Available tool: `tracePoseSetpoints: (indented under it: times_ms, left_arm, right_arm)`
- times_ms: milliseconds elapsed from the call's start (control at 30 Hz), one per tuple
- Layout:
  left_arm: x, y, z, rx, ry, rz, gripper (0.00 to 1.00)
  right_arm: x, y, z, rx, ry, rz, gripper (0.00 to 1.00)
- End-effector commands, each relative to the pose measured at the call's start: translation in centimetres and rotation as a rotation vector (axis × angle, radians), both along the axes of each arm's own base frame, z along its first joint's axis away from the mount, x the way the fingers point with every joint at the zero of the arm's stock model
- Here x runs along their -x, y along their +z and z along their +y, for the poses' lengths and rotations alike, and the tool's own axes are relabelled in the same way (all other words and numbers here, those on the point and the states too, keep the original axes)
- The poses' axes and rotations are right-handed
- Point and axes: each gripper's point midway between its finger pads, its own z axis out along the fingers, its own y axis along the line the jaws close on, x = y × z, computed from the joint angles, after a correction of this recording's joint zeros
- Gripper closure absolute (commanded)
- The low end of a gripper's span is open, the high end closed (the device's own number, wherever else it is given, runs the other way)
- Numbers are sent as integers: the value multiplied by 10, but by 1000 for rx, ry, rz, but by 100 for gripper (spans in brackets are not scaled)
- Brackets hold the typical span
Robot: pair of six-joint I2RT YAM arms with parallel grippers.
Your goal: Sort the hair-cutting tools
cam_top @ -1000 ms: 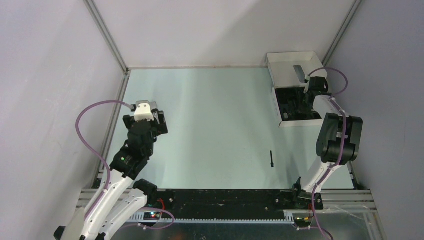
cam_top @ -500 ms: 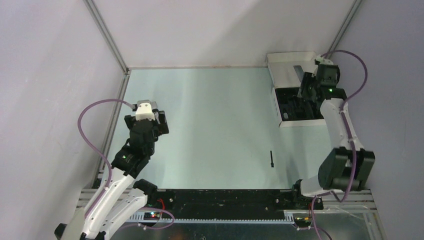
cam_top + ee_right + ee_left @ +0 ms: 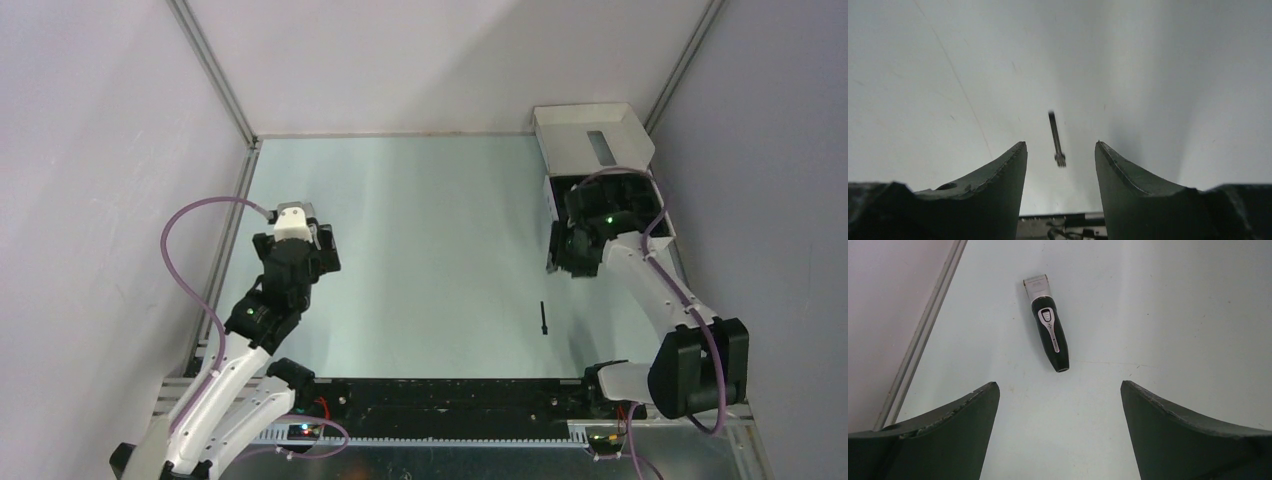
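As the brush [image 3: 1054, 132] lies just ahead, the right gripper [image 3: 1059, 146] is spread, empty, maybe to grab it; the left gripper [image 3: 1059, 385] gapes wide behind the clipper [image 3: 1049, 332].

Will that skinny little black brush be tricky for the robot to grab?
Probably. The brush is thin and lies flat on the table, so it may slip out of a pinch. It looks straight, so it is likely stiff. It is tiny, so it is likely very light.
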Motion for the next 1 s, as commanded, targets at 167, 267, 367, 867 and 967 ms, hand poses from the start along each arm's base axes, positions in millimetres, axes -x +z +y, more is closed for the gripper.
tracePoseSetpoints:
  times_ms: [167,267,367,867,967]
  left_arm:
    - [-6,13,-7,38,-12,-31,2]
    - [-6,13,-7,34,-14,-29,2]
    - [-7,13,-8,35,-16,-29,2]
    - [-5,18,-7,31,-18,-50,2]
    - [-5,18,-6,23,-16,-51,2]
  right_arm:
    - [58,-59,31,-61,-59,172,45]
    - [68,-75,39,-65,-56,218,45]
    - [75,-85,41,-58,-59,247,45]
    - [102,-129,75,-115,-38,364,50]
    - [99,-130,109,-177,17,356,51]
